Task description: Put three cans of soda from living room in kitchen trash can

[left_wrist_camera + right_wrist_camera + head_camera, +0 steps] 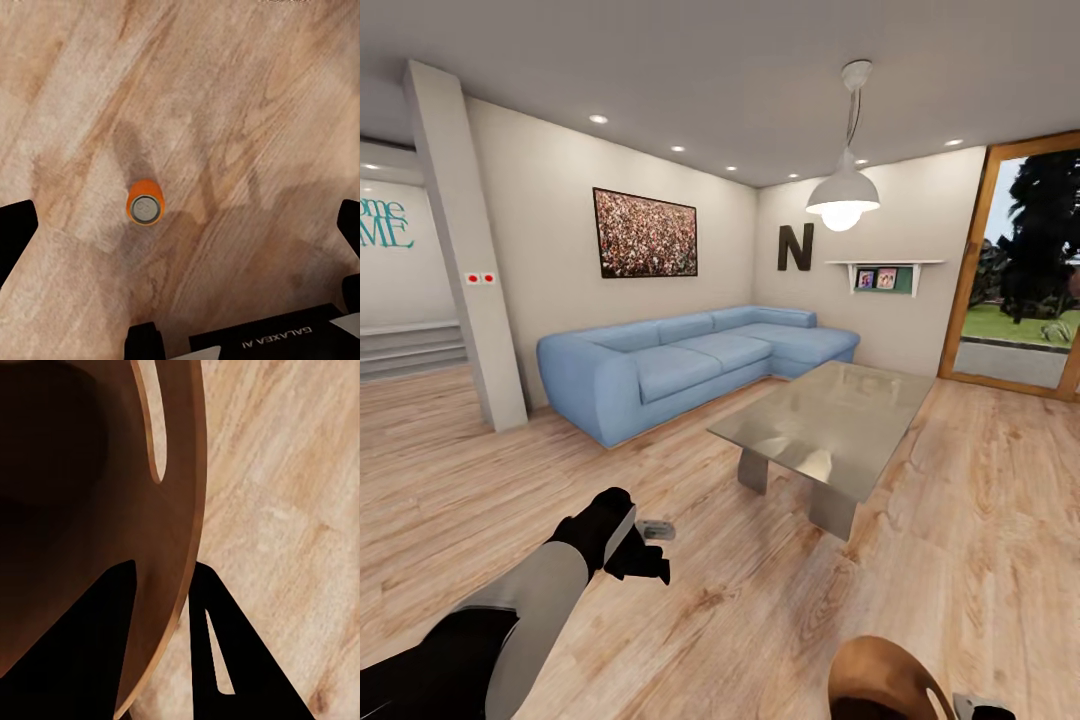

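Orange soda can (145, 201) upright on wood floor (247, 112) below wide-open left claw (180, 225); right claw (161, 649) gripping coppery-brown bin rim (184, 510).

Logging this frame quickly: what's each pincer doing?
Left pincer: open, above an orange can on the floor.
Right pincer: shut on the trash can rim.

**Colours and patterns**

Sofa (690, 360): light blue. Floor (980, 520): pale wood grain. Table (830, 425): glass top, grey legs. Soda can (145, 202): orange (silvery top). Trash can (90, 510): coppery brown inside. Left gripper (650, 545): black. Wall picture (645, 234): speckled, dark-framed.
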You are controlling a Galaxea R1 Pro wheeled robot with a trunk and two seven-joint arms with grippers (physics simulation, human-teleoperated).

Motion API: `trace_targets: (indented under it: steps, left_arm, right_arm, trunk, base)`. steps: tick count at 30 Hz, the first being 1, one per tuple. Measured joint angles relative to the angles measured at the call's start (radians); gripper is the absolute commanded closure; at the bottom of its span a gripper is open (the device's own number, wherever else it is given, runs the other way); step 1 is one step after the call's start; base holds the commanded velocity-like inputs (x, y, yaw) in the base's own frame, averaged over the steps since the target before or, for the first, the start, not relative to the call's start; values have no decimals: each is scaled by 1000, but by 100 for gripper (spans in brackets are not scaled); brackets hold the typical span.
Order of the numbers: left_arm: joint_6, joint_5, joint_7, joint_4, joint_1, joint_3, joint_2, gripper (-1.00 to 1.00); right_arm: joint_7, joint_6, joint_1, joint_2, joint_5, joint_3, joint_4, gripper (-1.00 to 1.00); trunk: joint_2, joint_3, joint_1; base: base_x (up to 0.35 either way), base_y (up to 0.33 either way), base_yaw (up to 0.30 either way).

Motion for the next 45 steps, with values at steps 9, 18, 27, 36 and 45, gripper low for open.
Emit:
trace_targets:
  steps: [9, 18, 27, 36, 45]
  left_arm:
    - [-7, 0, 3, 0, 0, 0, 2, -100]
    - [-7, 0, 3, 0, 0, 0, 0, -100]
    - [-21, 0, 3, 1, 1, 0, 2, -100]
    - [-59, 0, 3, 1, 4, -1, 7, -100]
    - [-85, -1, 6, 3, 5, -2, 8, -100]
  right_arm:
    - [0, 69, -60, -9, -3, -5, -8, 100]
    - [-60, 231, -237, -9, 85, -4, 4, 100]
    - [-95, 400, -385, -3, 105, -5, 10, 100]
    - [-98, 429, -404, 20, 102, -5, 11, 100]
    - [-110, 431, -405, 33, 110, -4, 9, 100]
  trunk:
    - [0, 0, 0]
    - [0, 0, 0]
    - [0, 0, 0]
    - [0, 0, 0]
    - [-35, -16, 19]
  base:
    - [0, 0, 0]
    - [0, 0, 0]
    - [0, 0, 0]
    - [0, 0, 0]
    - [0, 0, 0]
